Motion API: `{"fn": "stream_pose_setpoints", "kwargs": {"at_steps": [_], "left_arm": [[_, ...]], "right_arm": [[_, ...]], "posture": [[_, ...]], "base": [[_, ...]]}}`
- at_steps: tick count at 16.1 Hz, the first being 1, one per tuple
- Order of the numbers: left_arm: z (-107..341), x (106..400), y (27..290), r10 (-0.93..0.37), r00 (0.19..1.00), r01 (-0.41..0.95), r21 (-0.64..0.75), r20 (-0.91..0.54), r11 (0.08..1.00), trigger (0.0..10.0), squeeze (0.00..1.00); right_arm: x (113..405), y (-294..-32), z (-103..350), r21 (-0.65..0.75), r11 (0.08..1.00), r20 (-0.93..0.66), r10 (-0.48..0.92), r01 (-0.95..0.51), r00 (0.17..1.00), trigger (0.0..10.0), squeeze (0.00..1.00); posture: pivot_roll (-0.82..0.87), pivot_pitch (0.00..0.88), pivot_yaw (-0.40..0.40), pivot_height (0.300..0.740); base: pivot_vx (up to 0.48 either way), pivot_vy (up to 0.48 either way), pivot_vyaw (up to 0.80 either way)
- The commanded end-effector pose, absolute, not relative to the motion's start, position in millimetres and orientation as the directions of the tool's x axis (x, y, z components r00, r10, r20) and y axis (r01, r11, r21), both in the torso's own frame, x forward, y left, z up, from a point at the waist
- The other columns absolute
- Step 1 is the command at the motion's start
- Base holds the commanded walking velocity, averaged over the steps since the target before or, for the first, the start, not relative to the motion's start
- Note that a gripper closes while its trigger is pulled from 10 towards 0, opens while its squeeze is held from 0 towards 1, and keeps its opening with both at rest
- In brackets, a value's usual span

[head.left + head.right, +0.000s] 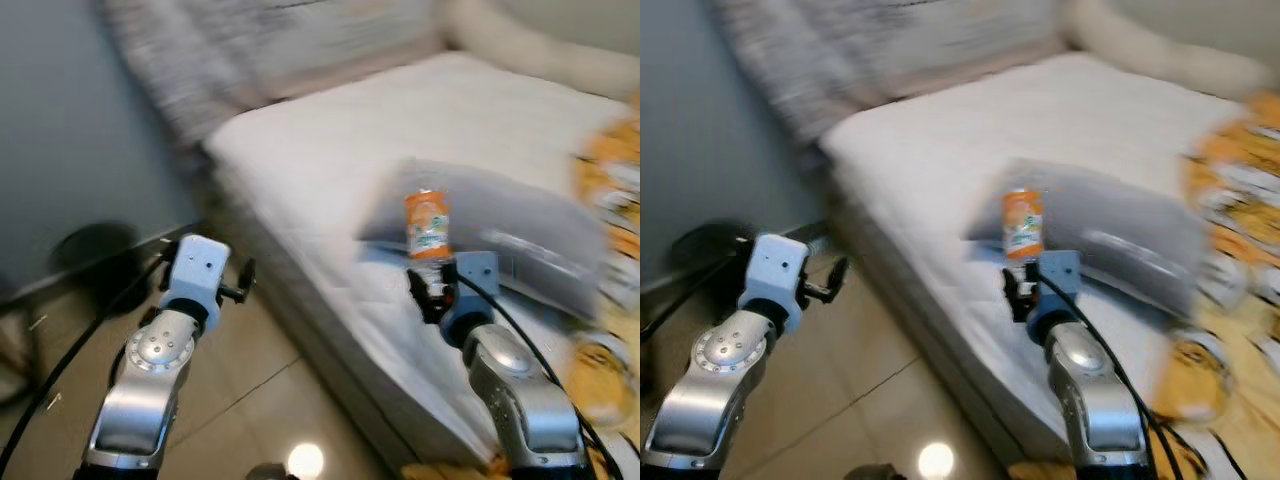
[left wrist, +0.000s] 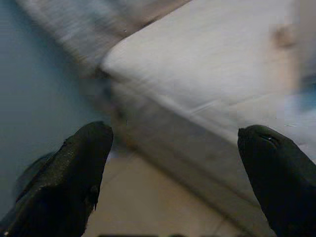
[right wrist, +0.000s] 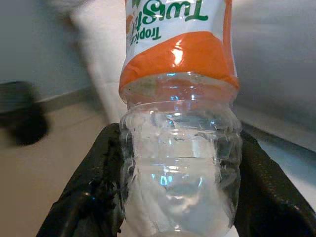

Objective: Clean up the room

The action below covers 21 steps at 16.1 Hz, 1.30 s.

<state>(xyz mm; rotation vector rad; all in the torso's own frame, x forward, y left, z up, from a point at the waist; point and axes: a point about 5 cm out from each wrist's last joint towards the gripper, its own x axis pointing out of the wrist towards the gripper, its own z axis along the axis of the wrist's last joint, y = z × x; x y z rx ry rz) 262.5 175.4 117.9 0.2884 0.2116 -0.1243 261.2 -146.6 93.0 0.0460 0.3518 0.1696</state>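
Standing upright between the right claw [image 1: 428, 290] fingers: plastic bottle [image 1: 428, 226].

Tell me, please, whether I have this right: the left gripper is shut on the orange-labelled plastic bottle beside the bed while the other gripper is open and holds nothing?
Not quite: the sides are swapped. The right gripper is shut on the bottle, as the right wrist view shows; the left gripper is open beside the bed and holds nothing.
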Motion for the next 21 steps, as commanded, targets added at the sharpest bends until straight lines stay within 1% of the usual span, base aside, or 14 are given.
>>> {"fn": "stream_pose_setpoints", "kwargs": {"at_steps": [1, 3, 4, 10, 12, 13, 14, 17, 21], "left_arm": [[126.1, 266.4, 173.5, -0.099, 0.978, 0.144, 0.255, -0.182, 0.956, 10.0, 0.0], [126.4, 266.5, 172.2, -0.111, 0.978, 0.153, 0.243, -0.177, 0.958, 10.0, 0.0], [126.4, 266.5, 172.2, -0.11, 0.978, 0.152, 0.245, -0.176, 0.958, 10.0, 0.0], [126.1, 265.5, 173.6, -0.11, 0.978, 0.152, 0.247, -0.176, 0.957, 10.0, 0.0], [125.8, 265.1, 174.3, -0.105, 0.979, 0.147, 0.248, -0.175, 0.957, 10.0, 0.0], [126.1, 265.0, 175.6, -0.099, 0.98, 0.141, 0.25, -0.173, 0.958, 10.0, 0.0], [126.3, 265.0, 176.9, -0.092, 0.981, 0.134, 0.25, -0.172, 0.959, 10.0, 0.0], [125.4, 265.3, 181.4, -0.069, 0.983, 0.111, 0.25, -0.171, 0.962, 10.0, 0.0], [124.9, 266.4, 181.5, -0.073, 0.981, 0.116, 0.248, -0.179, 0.962, 10.0, 0.0]], "right_arm": [[264.0, -146.6, 94.5, 0.089, 0.983, -0.343, 0.184, -0.163, 0.921, 10.0, 0.0], [267.3, -144.3, 92.3, 0.069, 0.981, -0.351, 0.196, -0.184, 0.916, 10.0, 0.0], [270.0, -141.1, 92.3, 0.025, 0.974, -0.351, 0.22, -0.226, 0.91, 10.0, 0.0], [276.4, -123.9, 96.1, 0.056, 0.954, -0.332, 0.295, -0.293, 0.896, 10.0, 0.0], [277.3, -124.9, 95.5, 0.033, 0.962, -0.327, 0.266, -0.27, 0.907, 10.0, 0.0], [278.3, -131.0, 93.6, 0.04, 0.979, -0.322, 0.204, -0.202, 0.925, 10.0, 0.0], [278.3, -134.1, 92.2, 0.048, 0.984, -0.322, 0.18, -0.174, 0.929, 10.0, 0.0], [275.5, -138.7, 88.6, 0.038, 0.988, -0.322, 0.154, -0.15, 0.934, 10.0, 0.0], [276.0, -136.3, 89.9, 0.021, 0.988, -0.305, 0.153, -0.154, 0.94, 10.0, 0.0]], "posture": [[0.05, 0.0, 0.039, 0.74], [0.05, 0.0, 0.038, 0.74], [0.05, 0.0, 0.037, 0.74], [0.07, 0.0, 0.027, 0.74], [0.07, 0.0, 0.025, 0.74], [0.08, 0.0, 0.024, 0.74], [0.08, 0.0, 0.025, 0.74], [0.08, 0.0, 0.024, 0.74], [0.08, 0.0, 0.03, 0.74]], "base": [[0.0, 0.0, 0.0], [0.126, 0.0, 0.0], [0.266, 0.0, 0.0], [0.279, 0.0, 0.8], [0.285, 0.0, 0.8], [0.285, 0.0, 0.0], [0.289, 0.0, 0.0], [0.29, 0.0, 0.0], [0.293, 0.0, 0.0]]}}
